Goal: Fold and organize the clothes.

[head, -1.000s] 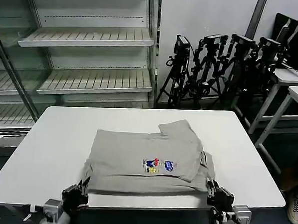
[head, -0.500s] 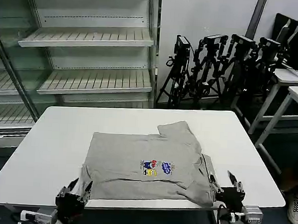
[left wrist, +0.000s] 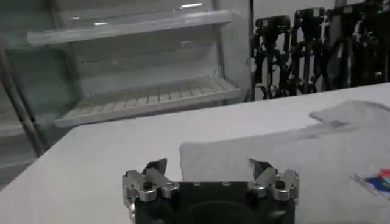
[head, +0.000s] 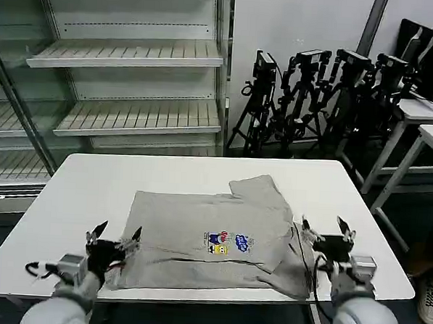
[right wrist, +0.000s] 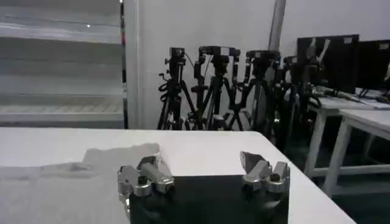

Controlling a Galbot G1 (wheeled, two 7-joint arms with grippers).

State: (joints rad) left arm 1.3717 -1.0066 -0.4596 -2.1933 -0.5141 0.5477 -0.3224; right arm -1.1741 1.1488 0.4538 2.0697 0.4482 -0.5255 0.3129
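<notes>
A folded grey shirt (head: 212, 238) lies on the white table (head: 84, 191), with the left gripper (head: 114, 236) and right gripper (head: 327, 232) open beside its near corners.

Lower layer of the shirt (head: 301, 272) mostly hidden under top layer.

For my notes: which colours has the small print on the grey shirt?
The print on the shirt is red, blue and yellow, clearest in the head view.
</notes>
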